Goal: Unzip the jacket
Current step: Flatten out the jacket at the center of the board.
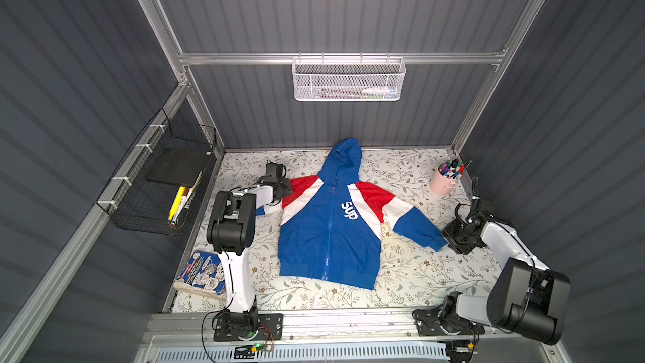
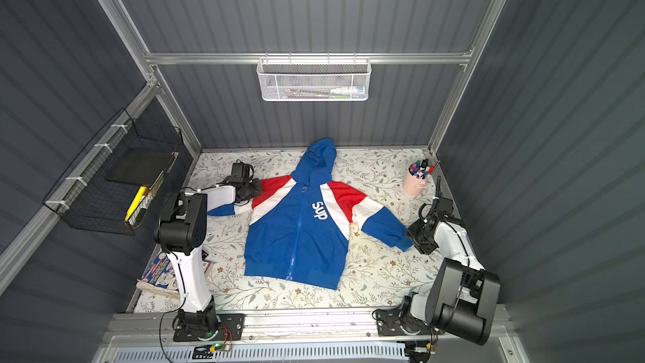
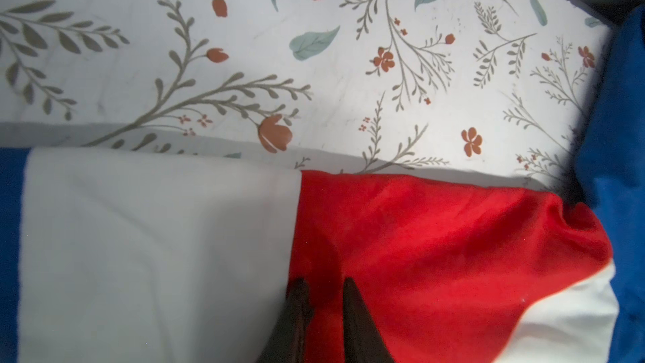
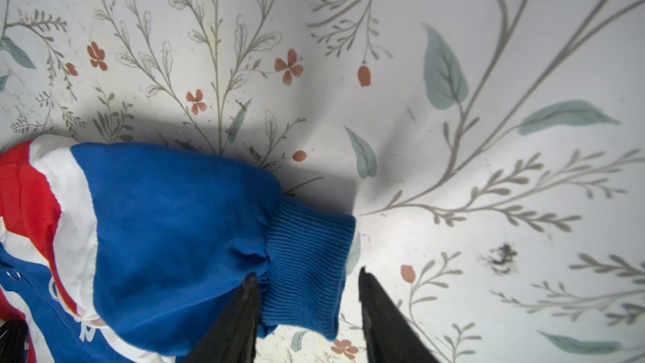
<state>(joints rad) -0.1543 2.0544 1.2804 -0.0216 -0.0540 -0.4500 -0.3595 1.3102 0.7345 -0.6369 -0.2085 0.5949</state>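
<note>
Risk check first. Our right claw (image 4: 307, 274) has its jaws apart around the ribbed cuff (image 4: 307, 239) of the jacket (image 1: 324, 239). One finger touches the gathered seam and the other is just off the cuff's end, over the bare counter (image 4: 488, 169). If it closes like that, we reckon it only catches the edge of the rib. A pull could then let the sleeve slide out, or drag it sideways and rumple the front.

Our left claw (image 3: 326, 282) has its fingers nearly together. As far as we can tell from the wrist view, it's pinching a fold of the red band (image 3: 436, 239) near the other shoulder. That's a thin bite of slick fabric, so it could slip once anything tugs.

Bigger worry: neither claw is near the zipper pull (image 1: 331, 188). The ring sits up by the collar, well apart from both claws and roughly between them, and the zip looks closed down to the hem. Holding only the sleeves won't steady the zipper track, so the front may bunch when the pull gets dragged.

The jacket itself lies flat, front up, on the counter. Its body spans the space between the two claws. Beyond the right claw there's a pink cup (image 1: 443, 183) of pens, near enough that a wide swing could knock it.
</note>
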